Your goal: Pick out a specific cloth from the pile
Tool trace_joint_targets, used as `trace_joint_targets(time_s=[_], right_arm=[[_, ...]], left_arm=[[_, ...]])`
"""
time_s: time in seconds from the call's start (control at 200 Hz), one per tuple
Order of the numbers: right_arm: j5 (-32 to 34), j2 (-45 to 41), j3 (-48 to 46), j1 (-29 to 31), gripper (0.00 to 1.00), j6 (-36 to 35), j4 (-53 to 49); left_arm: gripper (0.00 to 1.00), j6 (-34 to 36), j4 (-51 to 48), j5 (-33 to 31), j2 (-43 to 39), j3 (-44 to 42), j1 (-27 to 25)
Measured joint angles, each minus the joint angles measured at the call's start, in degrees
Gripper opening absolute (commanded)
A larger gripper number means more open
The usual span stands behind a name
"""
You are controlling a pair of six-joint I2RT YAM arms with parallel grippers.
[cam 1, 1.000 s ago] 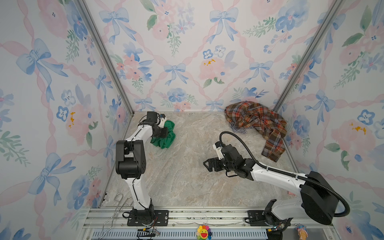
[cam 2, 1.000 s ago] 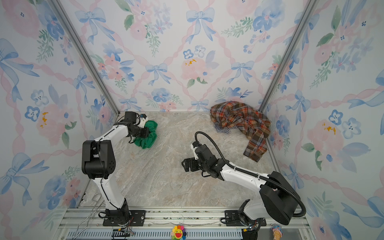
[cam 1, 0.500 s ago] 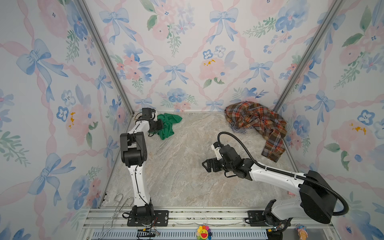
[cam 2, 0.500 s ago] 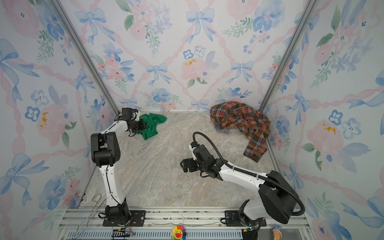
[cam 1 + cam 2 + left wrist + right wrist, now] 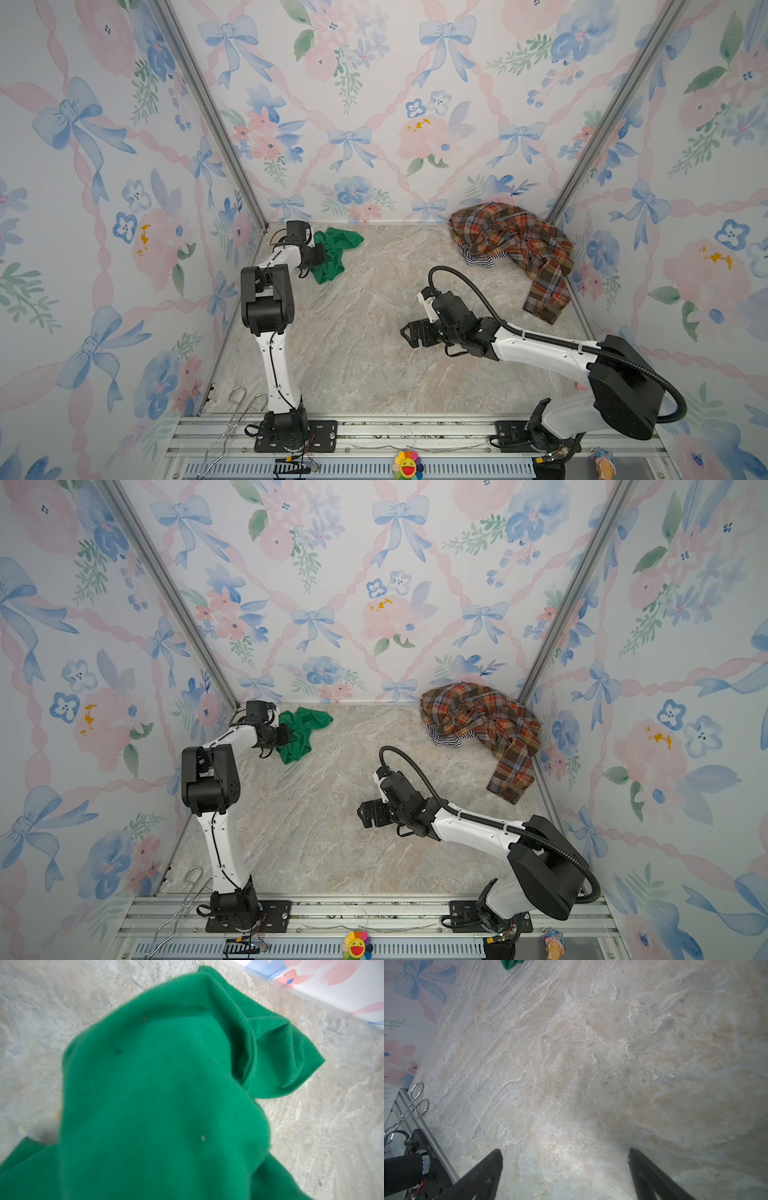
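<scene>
Two grippers show in both top views: the left gripper (image 5: 319, 255) pinches a bunch of the cloth (image 5: 337, 249) at the far left corner of the table (image 5: 353, 365), where green fabric hides its fingers. The right gripper (image 5: 409, 332) hovers mid-table, jaws spread wide and empty, well apart from the pile (image 5: 513, 241) in the far right corner.
</scene>
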Motion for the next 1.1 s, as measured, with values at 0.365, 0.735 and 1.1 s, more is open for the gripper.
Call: trace_joint_targets(time_s=[0.365,0.735,1.1], right_arm=[[0.63,-0.63,0.02,0.00,0.97,0.22,-0.13],[0.59,-0.68,0.02,0.28,0.97,0.39,0.13],[1.81,-4.42,-0.24,0.22,0.97,0.13,-0.50]], left_arm=[[0.89,4.26,-2.14,-3.85,-4.74,-0.13,-0.92],[0.98,4.31,-2.51,-6.21,-14.16,-0.13,-1.66],[0.98,4.33,-2.32,-5.62,-16.33,-5.75,-2.16]])
